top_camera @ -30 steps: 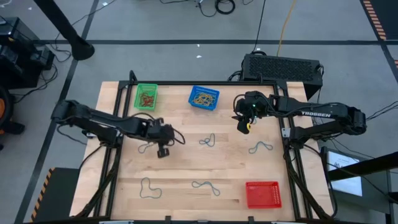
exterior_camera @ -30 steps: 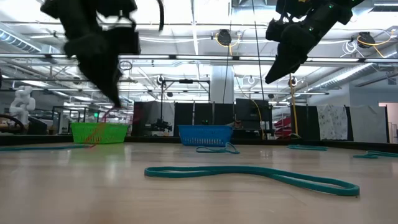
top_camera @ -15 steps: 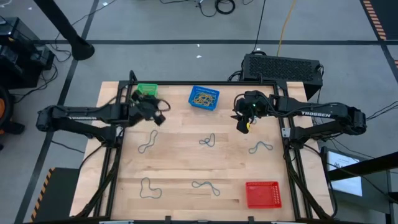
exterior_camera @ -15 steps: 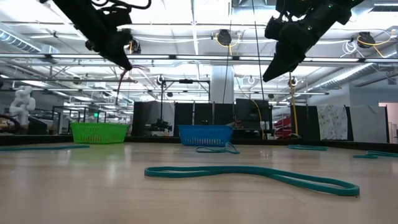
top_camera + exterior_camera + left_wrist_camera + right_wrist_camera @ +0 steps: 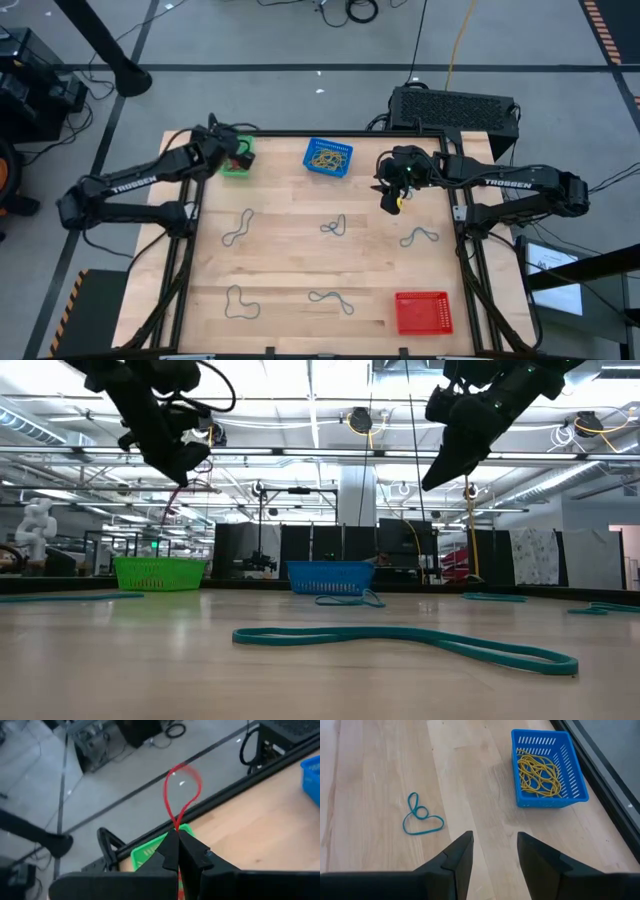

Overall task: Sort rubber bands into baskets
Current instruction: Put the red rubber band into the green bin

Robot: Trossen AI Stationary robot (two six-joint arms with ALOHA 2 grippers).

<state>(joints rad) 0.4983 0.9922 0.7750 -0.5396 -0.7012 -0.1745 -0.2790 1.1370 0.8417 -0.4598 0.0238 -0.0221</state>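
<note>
Three baskets on the wooden tabletop (image 5: 300,260): green basket (image 5: 240,160) at far left corner, blue basket (image 5: 328,157) next to it w/ yellow bands (image 5: 539,772) piled inside, red basket (image 5: 423,312) at near right corner.

Left gripper (image 5: 178,839) is up in the air over the green basket, jaws pinched tight on a red rubber band (image 5: 181,795); the loop sticks out past the tips. Low view shows same band dangling under the left gripper (image 5: 178,472), well above the basket.

Right gripper (image 5: 493,849) hangs above the tabletop, right of the blue basket, jaws part open, nothing between them.

Six teal bands lie loose on the wood: one mid-left (image 5: 238,229), one at centre (image 5: 334,226), one at right (image 5: 419,237), one under the right gripper, two along the near side (image 5: 241,303) (image 5: 331,299). All apart from each other and outside any basket. Black vented box (image 5: 455,107) sits behind the far right edge.
</note>
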